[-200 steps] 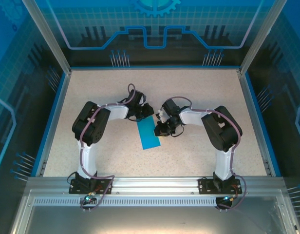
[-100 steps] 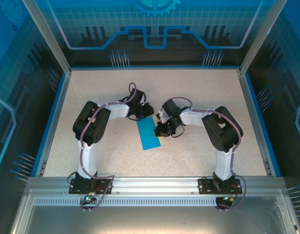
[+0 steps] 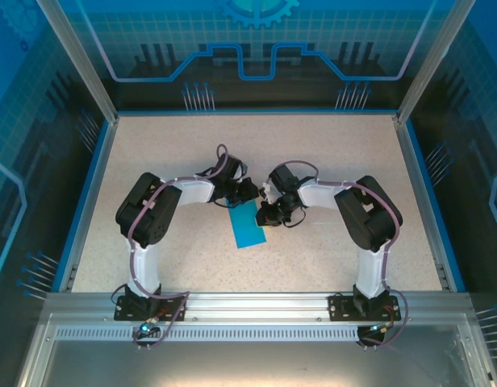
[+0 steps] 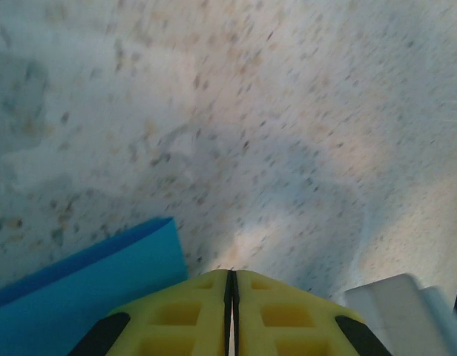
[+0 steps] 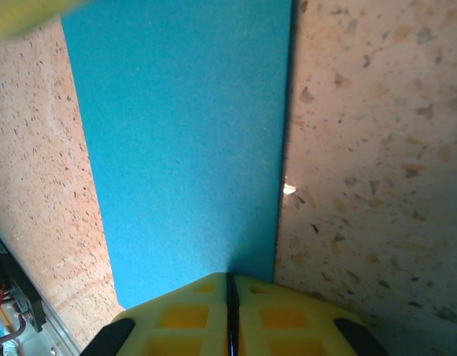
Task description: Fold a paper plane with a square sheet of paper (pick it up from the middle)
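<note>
Paper [image 3: 248,230]: a narrow blue strip lying flat on the table [image 3: 353,250] at the centre of the overhead view, unmoved over the last second.

Right gripper [image 3: 269,213]: rests at the strip's right edge, jaws together, position unchanged. In its wrist view the tips meet over the paper's bottom-right corner; a pinch cannot be confirmed.

Left gripper [image 3: 247,192]: has shifted toward the near side, over the strip's far end, with the elbow swung out left. Its jaws have drawn together, and the paper lies at lower left beside them. Judgement: it is still moving, not lifting.

Table: speckled beige with a blue rim. Beyond it stands a blue panel [image 3: 256,48] with circuit graphics.
</note>
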